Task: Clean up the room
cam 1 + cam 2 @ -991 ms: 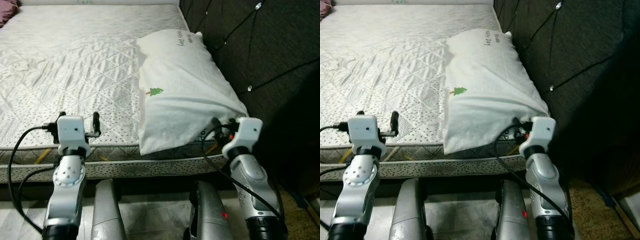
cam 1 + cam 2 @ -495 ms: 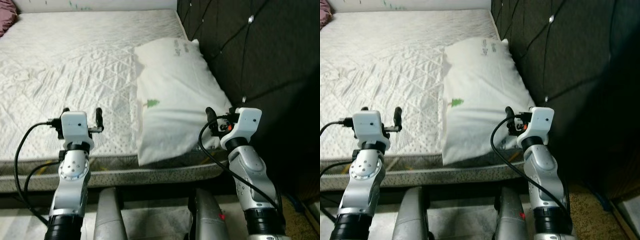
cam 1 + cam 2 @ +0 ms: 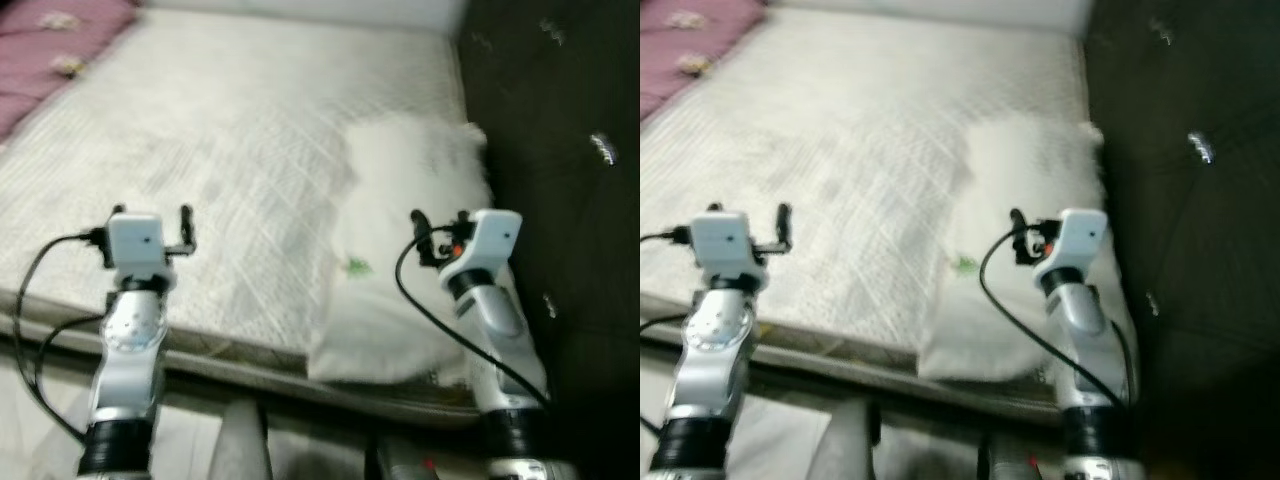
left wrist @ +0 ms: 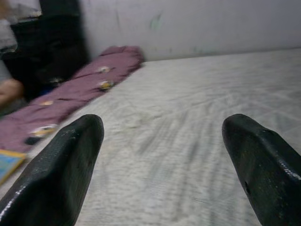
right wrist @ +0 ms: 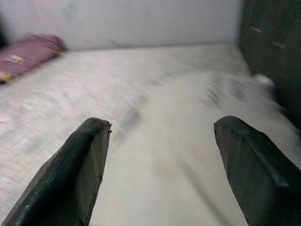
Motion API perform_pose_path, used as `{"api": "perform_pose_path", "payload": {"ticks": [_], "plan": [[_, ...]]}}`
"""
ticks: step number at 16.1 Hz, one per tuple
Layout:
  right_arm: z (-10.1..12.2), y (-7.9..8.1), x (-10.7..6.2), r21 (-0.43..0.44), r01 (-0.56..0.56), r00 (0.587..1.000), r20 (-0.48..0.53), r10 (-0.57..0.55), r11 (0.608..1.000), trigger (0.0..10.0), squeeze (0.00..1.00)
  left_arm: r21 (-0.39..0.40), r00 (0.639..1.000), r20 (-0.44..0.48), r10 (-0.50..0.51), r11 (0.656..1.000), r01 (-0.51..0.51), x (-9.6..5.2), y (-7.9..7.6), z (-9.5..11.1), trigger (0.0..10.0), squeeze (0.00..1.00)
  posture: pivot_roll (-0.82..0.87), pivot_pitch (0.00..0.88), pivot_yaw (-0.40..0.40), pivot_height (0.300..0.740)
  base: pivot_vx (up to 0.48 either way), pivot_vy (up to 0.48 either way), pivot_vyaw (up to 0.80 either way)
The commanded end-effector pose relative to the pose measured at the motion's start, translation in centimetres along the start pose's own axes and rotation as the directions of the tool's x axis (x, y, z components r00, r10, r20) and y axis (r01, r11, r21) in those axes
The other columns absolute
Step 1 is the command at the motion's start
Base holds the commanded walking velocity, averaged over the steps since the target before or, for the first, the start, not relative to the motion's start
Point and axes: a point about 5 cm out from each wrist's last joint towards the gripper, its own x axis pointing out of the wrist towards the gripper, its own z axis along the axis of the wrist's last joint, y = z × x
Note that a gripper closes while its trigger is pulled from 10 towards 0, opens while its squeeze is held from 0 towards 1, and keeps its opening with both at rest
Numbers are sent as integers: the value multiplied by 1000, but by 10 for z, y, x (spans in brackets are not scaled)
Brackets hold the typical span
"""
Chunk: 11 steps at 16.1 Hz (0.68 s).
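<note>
You had a bare white mattress (image 3: 230, 150) ahead, a pink blanket (image 3: 50, 40) at its far left, a white pillow (image 3: 410, 260) along its right edge against the dark headboard (image 3: 560, 150). Your left end effector (image 3: 152, 215) hovered released over the mattress, grasping nothing; your right end effector (image 3: 437, 222) hung spread above the pillow, empty.

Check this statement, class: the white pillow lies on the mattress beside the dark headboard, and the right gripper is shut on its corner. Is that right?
Not quite. The white pillow does lie on the mattress beside the dark headboard, but the right gripper is open and holds nothing. The right wrist view shows its fingers spread wide above the pillow.
</note>
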Motion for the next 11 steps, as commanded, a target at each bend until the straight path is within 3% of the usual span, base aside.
{"api": "perform_pose_path", "payload": {"ticks": [1,5,11], "plan": [[-1,-13,-6,-18,47,999,-3,-47,999,10000,0,-17,999,-12,-36,999,36,2,-13,-1,10000,0,-11,0,12,720,0,0,0],[-1,-23,-15,-37,83,996,-12,-83,996,10000,0,-46,995,-55,-78,996,76,-4,-28,-7,10000,0,-47,0,19,740,0,0,0],[2,-25,-13,-37,100,995,-11,-101,994,10000,0,-83,995,-63,-73,994,68,-1,-29,-5,10000,0,-40,0,9,740,0,0,0]]}}
